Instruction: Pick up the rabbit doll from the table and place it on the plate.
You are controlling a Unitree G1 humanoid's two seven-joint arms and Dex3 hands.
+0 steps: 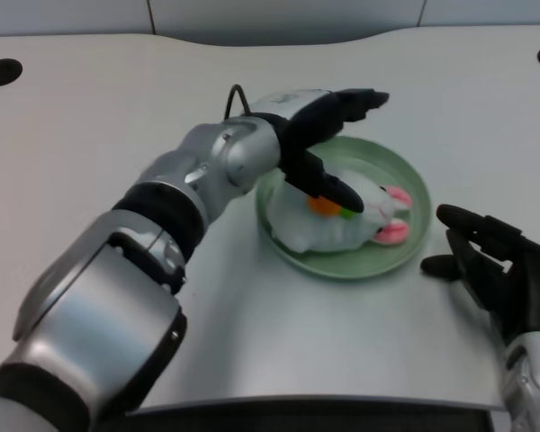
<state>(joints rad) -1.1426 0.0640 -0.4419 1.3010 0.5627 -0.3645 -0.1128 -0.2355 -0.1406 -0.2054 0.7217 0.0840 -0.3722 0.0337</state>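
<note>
Rabbit doll (355, 216) lies flat inside the green plate (405, 171), white body w/ pink ears pointing toward the plate's right edge, an orange patch and a small green bit on its front. It sits in the plate's middle-left, body reaching to the near-left rim.

My left hand (328, 144) is over the plate's left part, above the doll. Fingers are spread apart, nothing clamped: the upper fingers (364, 97) stretch out past the plate's far rim, while one lower digit points down-right, its tip just past the green bit. Can't tell whether that tip touches the doll or hangs just above it. Palm is off the doll.

My left forearm (211, 166), silver w/ black bands, runs from the picture's lower left up to the plate's left rim; a thin black cable loops up near the wrist.

Plate rests on the white table (117, 117), roughly center-right. My right hand (495, 265) sits just beside the plate's right rim, fingers loosely apart, near the rim but apart from it as far as I can see. Two dark round holes (2, 71) at the table's far corners.
</note>
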